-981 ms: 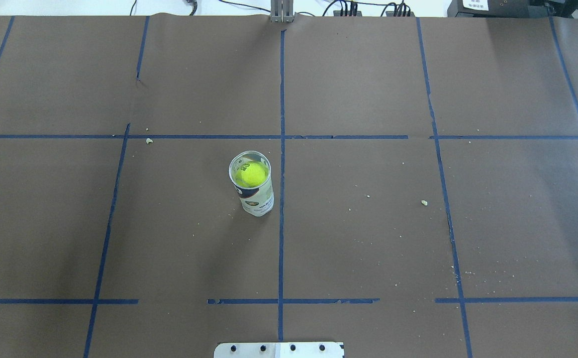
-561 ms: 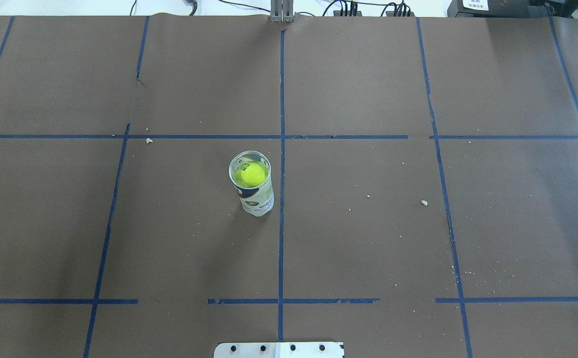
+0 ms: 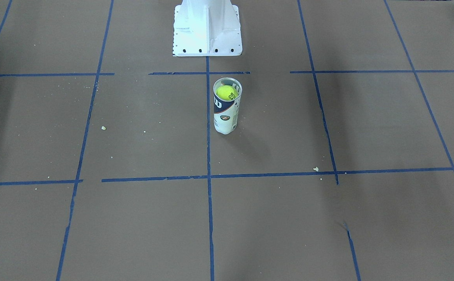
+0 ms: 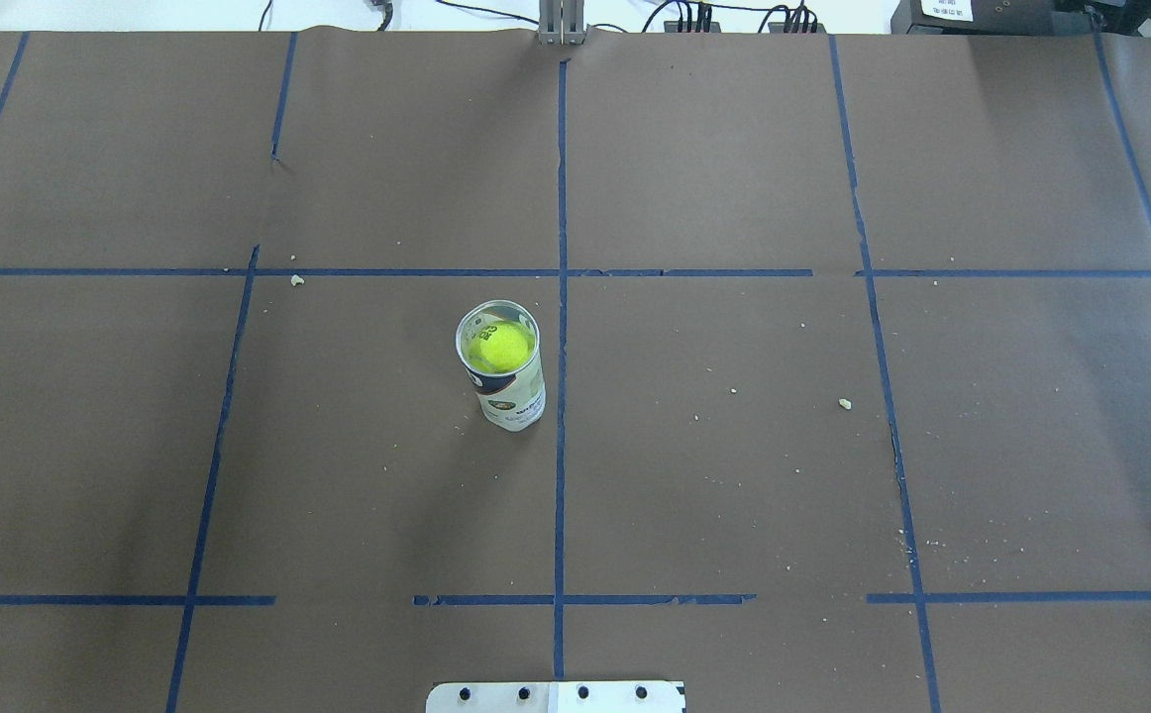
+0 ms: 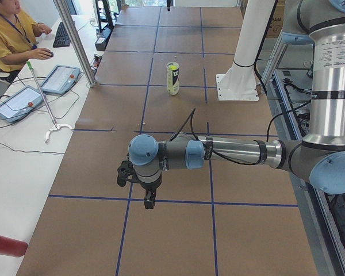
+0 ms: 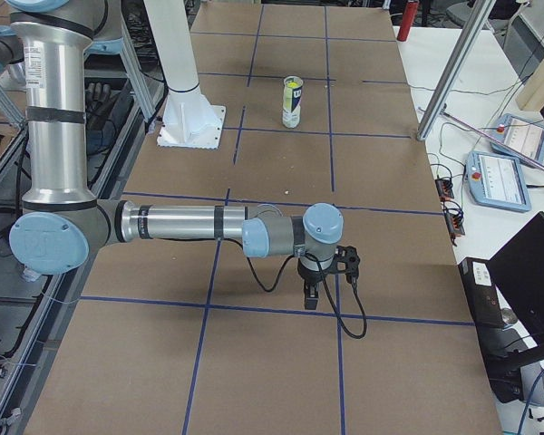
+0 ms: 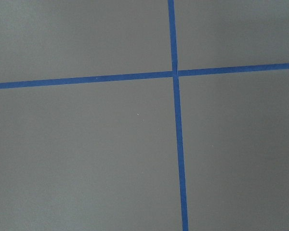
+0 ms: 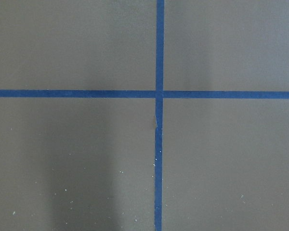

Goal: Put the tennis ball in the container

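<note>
The container [image 4: 511, 391], a clear tube with a white-and-navy label, stands upright near the table's middle, just left of the centre tape line. The tennis ball [image 4: 501, 347] sits inside it, below the silvery rim; it also shows in the front view as the tennis ball [image 3: 226, 93] in the container [image 3: 225, 115]. My left gripper [image 5: 148, 201] hangs over the table's left end, far from the tube [image 5: 172, 79]. Over the right end hangs my right gripper [image 6: 311, 299], also far from the tube [image 6: 292, 102]. I cannot tell whether either is open or shut.
The white pedestal [image 3: 207, 29] stands behind the tube on the robot's side. Blue tape lines and small crumbs [image 4: 844, 403] mark the brown table cover. An operator [image 5: 11, 34] sits beyond the far edge with tablets [image 5: 60, 79].
</note>
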Controlling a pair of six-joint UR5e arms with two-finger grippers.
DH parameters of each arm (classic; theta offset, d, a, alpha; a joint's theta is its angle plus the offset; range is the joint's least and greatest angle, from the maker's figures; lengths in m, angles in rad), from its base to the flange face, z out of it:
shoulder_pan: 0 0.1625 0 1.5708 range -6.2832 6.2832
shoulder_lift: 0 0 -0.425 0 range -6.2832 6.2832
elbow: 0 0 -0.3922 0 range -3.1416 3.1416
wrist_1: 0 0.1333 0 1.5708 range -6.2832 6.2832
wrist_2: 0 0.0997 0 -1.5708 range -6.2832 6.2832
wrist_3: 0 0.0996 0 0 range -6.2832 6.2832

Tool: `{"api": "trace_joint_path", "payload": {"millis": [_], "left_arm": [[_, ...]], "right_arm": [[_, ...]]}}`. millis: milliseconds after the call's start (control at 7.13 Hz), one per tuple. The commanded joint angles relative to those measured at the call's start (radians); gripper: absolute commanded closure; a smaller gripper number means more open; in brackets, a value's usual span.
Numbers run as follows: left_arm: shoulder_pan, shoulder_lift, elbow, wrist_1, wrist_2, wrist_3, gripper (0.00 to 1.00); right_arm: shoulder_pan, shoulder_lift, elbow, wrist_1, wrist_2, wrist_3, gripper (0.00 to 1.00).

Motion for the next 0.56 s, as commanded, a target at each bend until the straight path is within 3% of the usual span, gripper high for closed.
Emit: {"api": "trace_joint_path", "payload": {"millis": [0,421], "left_arm": [[-0.002,-0.001,-0.001,0.053,0.006,0.001,0.00],[-0.002,-0.004,-0.001,0.052,0.008,0.001,0.00]], "right_arm": [[0.000,0.000,0.000,0.000,0.000,0.000,0.00],[0.000,0.000,0.000,0.000,0.000,0.000,0.00]]}}
